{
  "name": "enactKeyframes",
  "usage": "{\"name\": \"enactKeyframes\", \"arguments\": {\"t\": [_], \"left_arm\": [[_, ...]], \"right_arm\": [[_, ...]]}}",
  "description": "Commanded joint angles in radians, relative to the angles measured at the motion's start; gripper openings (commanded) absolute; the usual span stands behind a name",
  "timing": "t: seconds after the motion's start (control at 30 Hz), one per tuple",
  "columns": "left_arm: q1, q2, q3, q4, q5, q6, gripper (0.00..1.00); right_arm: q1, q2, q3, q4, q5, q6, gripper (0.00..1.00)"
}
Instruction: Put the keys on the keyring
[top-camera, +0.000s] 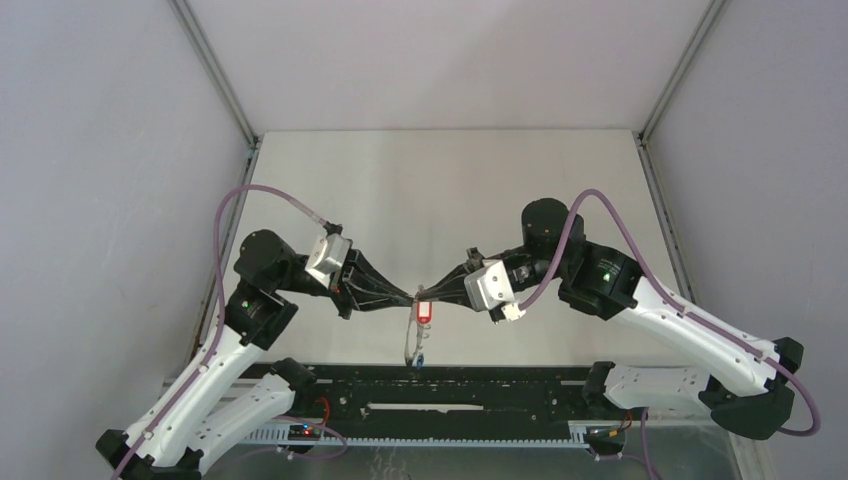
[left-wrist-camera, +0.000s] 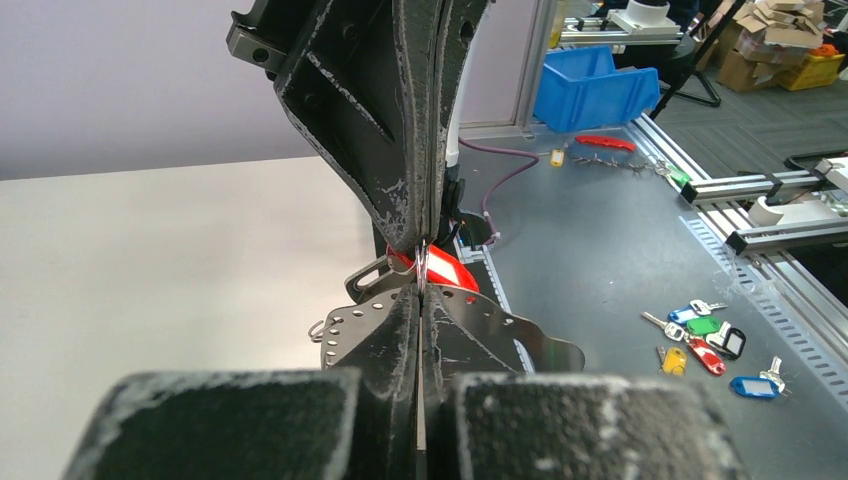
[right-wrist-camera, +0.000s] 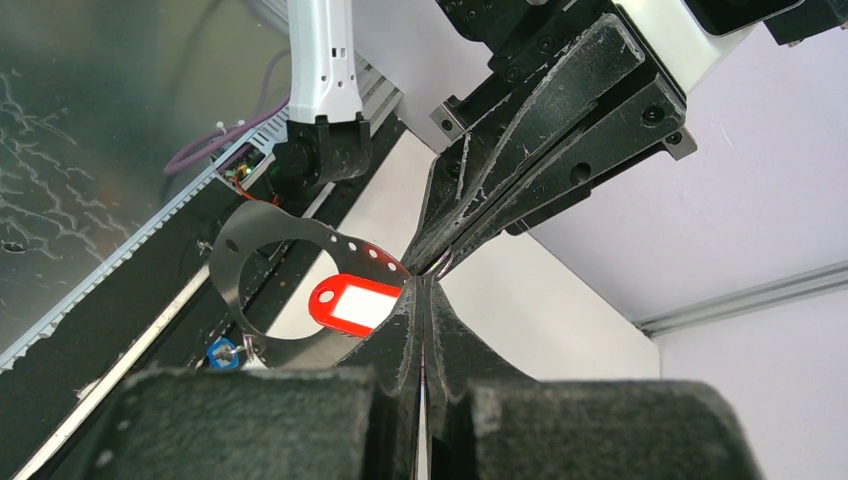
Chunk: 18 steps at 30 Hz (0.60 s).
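My left gripper (top-camera: 408, 296) and right gripper (top-camera: 432, 293) meet tip to tip above the table's near middle, both shut. The keyring (right-wrist-camera: 228, 275), a flat grey metal band with holes along its rim, hangs from that point, its rim reaching into my left gripper. The red key (right-wrist-camera: 352, 305) dangles beside it. Its small wire loop sits at my left gripper's tips (right-wrist-camera: 438, 258). The blue key (right-wrist-camera: 220, 352) hangs on the keyring's lower rim. In the left wrist view my left gripper (left-wrist-camera: 422, 288) hides much of the keyring (left-wrist-camera: 530, 340) and the red key (left-wrist-camera: 452, 272).
A black rail (top-camera: 430, 390) runs along the table's near edge under the hanging keyring (top-camera: 411, 345). Beyond the table, a grey bench holds several loose coloured keys (left-wrist-camera: 705, 340) and a blue bin (left-wrist-camera: 590, 90). White walls enclose the table.
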Motion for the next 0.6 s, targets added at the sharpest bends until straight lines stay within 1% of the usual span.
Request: {"name": "enactKeyframes", "arguments": {"t": [0.0, 0.57], "left_arm": [[-0.005, -0.013, 0.015, 0.014, -0.014, 0.012, 0.00], [-0.006, -0.017, 0.020, 0.005, -0.016, 0.016, 0.00]], "right_arm": [[0.009, -0.026, 0.040, -0.001, 0.008, -0.014, 0.00], [0.012, -0.013, 0.060, 0.004, -0.008, -0.011, 0.00]]}}
